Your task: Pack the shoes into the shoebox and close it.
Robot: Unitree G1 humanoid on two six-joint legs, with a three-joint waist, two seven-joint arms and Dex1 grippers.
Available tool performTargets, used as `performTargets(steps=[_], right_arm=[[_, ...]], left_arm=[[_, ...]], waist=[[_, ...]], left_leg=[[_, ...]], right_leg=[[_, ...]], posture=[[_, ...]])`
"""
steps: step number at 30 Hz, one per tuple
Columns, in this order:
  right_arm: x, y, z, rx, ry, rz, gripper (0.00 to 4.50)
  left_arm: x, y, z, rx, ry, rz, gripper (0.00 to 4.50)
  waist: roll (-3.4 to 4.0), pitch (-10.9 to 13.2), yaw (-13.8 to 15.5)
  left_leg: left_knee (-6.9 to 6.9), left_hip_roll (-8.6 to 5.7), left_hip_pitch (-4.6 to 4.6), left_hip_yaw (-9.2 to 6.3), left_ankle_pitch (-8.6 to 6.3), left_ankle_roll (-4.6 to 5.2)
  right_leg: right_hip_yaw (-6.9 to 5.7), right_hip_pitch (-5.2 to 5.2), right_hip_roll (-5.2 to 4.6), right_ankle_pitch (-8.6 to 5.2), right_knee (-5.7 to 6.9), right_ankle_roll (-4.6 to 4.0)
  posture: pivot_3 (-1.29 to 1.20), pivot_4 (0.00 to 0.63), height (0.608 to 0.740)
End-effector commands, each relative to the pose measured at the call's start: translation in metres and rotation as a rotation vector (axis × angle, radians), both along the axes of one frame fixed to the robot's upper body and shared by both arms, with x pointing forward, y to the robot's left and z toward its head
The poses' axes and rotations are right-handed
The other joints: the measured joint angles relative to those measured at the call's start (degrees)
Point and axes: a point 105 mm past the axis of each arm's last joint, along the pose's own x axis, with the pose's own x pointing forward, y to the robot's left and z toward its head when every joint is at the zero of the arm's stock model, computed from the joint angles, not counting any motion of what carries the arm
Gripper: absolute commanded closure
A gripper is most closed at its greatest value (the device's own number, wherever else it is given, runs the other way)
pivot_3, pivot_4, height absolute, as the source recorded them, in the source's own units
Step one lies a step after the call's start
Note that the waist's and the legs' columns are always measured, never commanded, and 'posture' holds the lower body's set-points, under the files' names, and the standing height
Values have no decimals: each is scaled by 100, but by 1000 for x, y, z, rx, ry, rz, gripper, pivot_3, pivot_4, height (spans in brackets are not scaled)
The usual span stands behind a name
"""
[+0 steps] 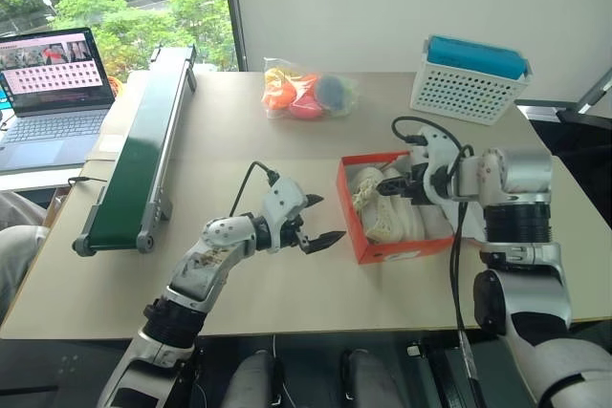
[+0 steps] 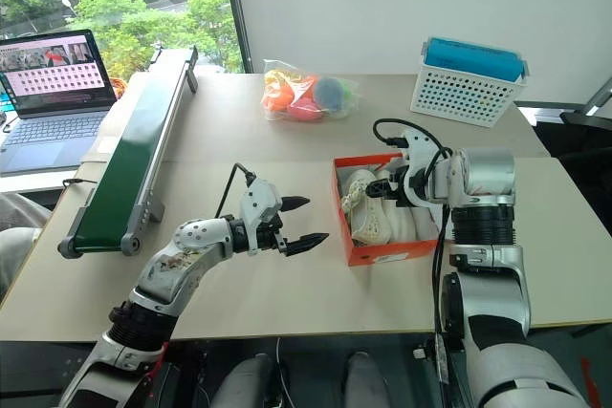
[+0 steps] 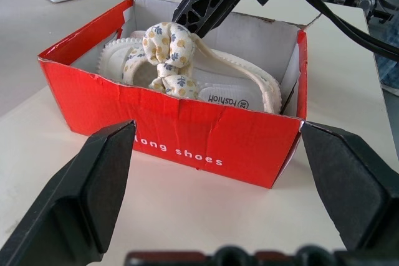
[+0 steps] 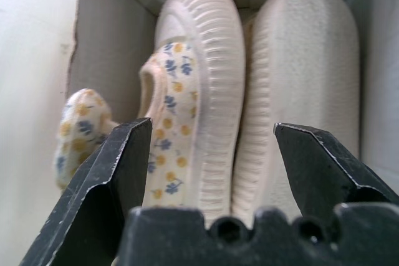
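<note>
You see red-orange cardboard shoebox (image 1: 402, 247) on bench (image 1: 287, 131), lid open, pale cream shoes (image 3: 187, 73) inside. Front reads "long shoes". Left pincer (image 1: 320, 219) wide open, empty; right pincer (image 1: 387, 185) open over shoes, empty.

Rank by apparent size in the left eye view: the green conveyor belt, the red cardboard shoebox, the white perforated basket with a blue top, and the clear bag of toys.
1. Green conveyor belt, clearly largest.
2. Red cardboard shoebox and white perforated basket with blue top: they look alike; the basket stands farther away, so no ranking.
3. Clear bag of toys, smallest.
</note>
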Motion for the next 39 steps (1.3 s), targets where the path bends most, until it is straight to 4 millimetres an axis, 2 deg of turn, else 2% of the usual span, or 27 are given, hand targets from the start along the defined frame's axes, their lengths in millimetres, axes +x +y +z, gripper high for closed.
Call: performTargets(steps=[1,2,3,6,8,11,13,14,20,24,30,35,37,39], right_arm=[[2,-1,29,-16,-143,11,767],[1,0,33,-17,-162,17,767],[1,1,37,-17,-183,23,1010],[0,5,49,-24,-252,50,1799],[0,6,51,-30,-266,61,2516],[1,8,46,-38,-262,69,3532],[1,10,34,-52,-236,79,4274],[1,11,29,-59,-227,83,4487],[5,9,-8,-102,-139,78,4487],[8,13,-42,-119,-47,98,4487],[14,20,-76,-158,16,116,4487],[13,25,-86,-156,29,129,4487],[14,22,-81,-150,14,117,4487],[16,15,-67,-134,-15,88,4487]], left_arm=[[-1,-4,11,-10,-53,-23,0],[-1,-4,11,-10,-52,-22,0],[-2,-4,11,-10,-52,-22,0],[-2,-4,11,-10,-51,-21,0],[-2,-4,11,-10,-50,-21,0],[-2,-4,11,-10,-50,-21,0],[-2,-4,11,-9,-50,-20,0],[-2,-4,11,-9,-49,-20,0],[-2,-2,11,-8,-46,-15,0],[-4,-2,11,-7,-43,-14,0],[-4,0,12,-4,-45,-6,0],[-4,1,12,-2,-45,0,0],[-4,0,12,-3,-46,1,0],[-5,0,12,-2,-48,-2,0]], waist=[[0,0,0],[0,0,0],[0,0,0],[0,0,0],[0,0,0],[0,0,0],[0,0,0],[0,0,0],[0,1,-1],[0,0,-5],[-8,-6,-86],[-13,-14,-154],[-12,-16,-165],[-12,-16,-162]], left_leg=[[0,0,0,0,0,0],[0,-1,0,0,0,0],[0,-1,0,0,0,1],[0,0,0,-1,0,1],[0,0,0,0,0,1],[0,0,0,-1,0,1],[0,0,0,-1,0,1],[0,0,0,0,0,1],[1,0,0,0,0,1],[0,0,2,0,0,1],[-1,6,57,1,-3,5],[-7,10,97,-7,-5,3],[-8,11,98,-9,-5,3],[-9,11,98,-10,-5,2]], right_leg=[[0,0,0,0,0,0],[0,0,0,0,0,0],[0,0,0,0,-1,0],[0,0,0,-1,-1,1],[0,0,0,-1,-1,1],[0,1,0,-1,-1,1],[0,1,0,-1,-1,1],[0,0,0,-1,-1,1],[0,1,0,-1,-1,1],[0,3,2,-1,-1,1],[2,51,6,-1,-3,1],[1,93,8,-3,-8,0],[1,93,8,-2,-7,-1],[1,93,7,-2,-7,-2]], posture=[[0,150,705],[0,150,705],[0,150,705],[0,150,705],[0,150,705],[0,150,705],[0,150,705],[0,150,705],[0,150,705],[0,150,705],[0,150,705],[0,150,705],[0,150,705],[0,150,705]])
